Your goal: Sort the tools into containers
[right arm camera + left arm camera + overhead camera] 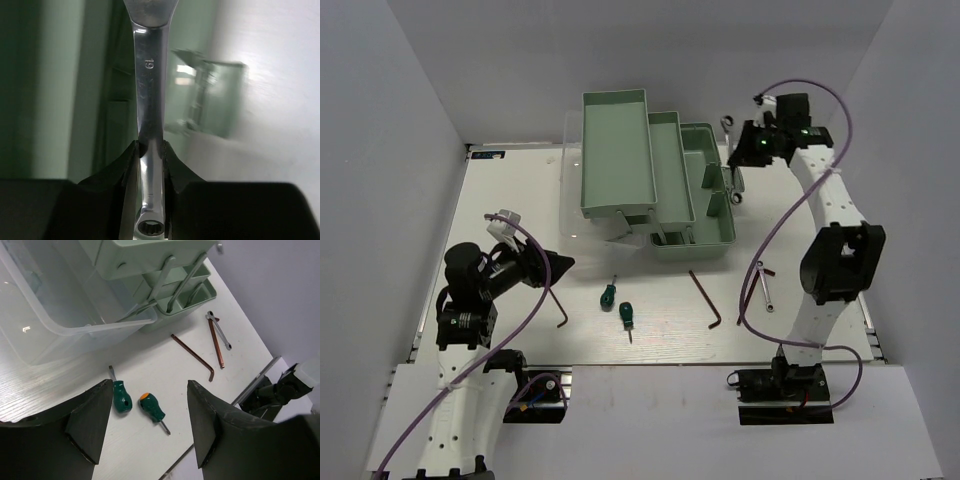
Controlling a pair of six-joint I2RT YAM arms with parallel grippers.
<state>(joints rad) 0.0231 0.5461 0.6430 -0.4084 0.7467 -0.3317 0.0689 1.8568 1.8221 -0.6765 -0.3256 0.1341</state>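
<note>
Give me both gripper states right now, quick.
Left gripper: open, holding nothing.
Right gripper: closed on a silver wrench.

White table (520, 200) with faint wood grain lies beneath the left fingers (85, 435); plain white walls (420, 80) rise beyond them on three sides. Lighting appears diffuse and even.

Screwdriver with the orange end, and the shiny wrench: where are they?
screwdriver with the orange end (152, 407): left wrist view, on its green handle.
wrench (148, 100): right wrist view, on its flat silver shaft.
</note>
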